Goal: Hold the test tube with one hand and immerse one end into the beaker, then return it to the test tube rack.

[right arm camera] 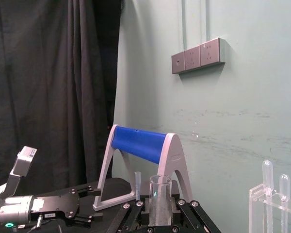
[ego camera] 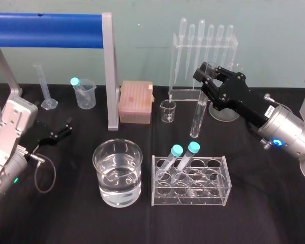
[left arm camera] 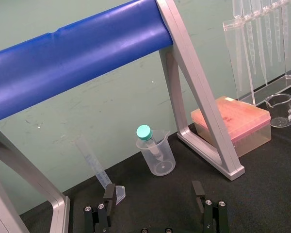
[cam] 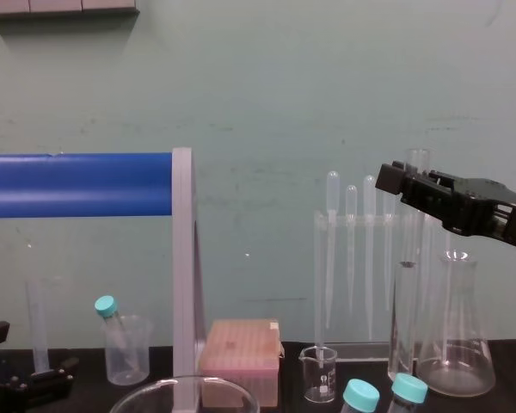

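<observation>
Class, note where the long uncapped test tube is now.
Head view, right of centre: the test tube hangs upright in the right gripper, beside the small glass beaker, behind the test tube rack. The left gripper sits parked far left.

The black right gripper (ego camera: 203, 73) is covering the upper part of the long, slim clear glass test tube (ego camera: 196, 119) in the head view and hiding most of the clear glass conical flask (ego camera: 224, 117) behind it. In the chest view the bottom edge is cutting off the wide clear glass beaker (cam: 185, 391) below its rim and the two teal-capped plastic tubes (cam: 361, 394) below their caps.
</observation>
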